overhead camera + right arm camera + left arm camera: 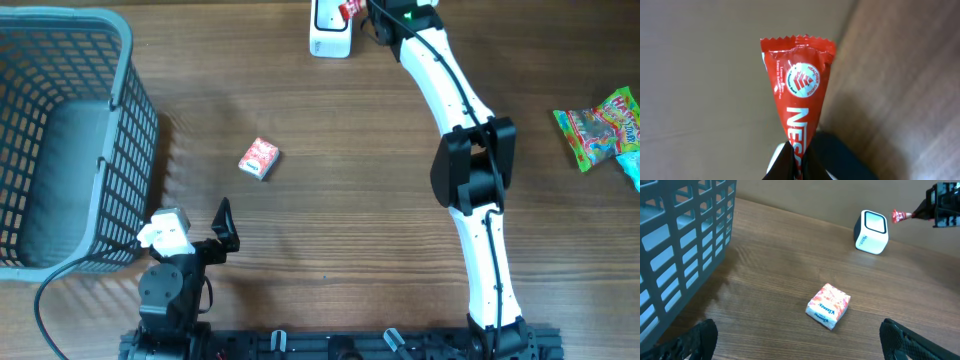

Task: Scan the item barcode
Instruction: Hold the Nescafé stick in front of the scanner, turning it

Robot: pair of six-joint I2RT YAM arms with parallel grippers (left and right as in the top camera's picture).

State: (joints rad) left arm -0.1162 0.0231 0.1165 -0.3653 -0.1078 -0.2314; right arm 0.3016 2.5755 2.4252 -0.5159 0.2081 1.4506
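Note:
A red wrapped bar [799, 85] with white lettering is the item, pinched at its lower end by my right gripper [797, 160], which is shut on it. In the overhead view the right gripper [365, 10] holds the red bar [350, 10] right beside the white scanner [330, 30] at the table's far edge. The left wrist view shows the bar [900, 215] hanging just right of the scanner's [871, 232] top window. My left gripper [800, 340] stands wide open near the front of the table, holding nothing.
A small tissue pack [259, 158] lies flat on the wood ahead of the left gripper. A grey plastic basket [120, 110] fills the left side. A colourful candy bag [600, 125] lies at the right edge.

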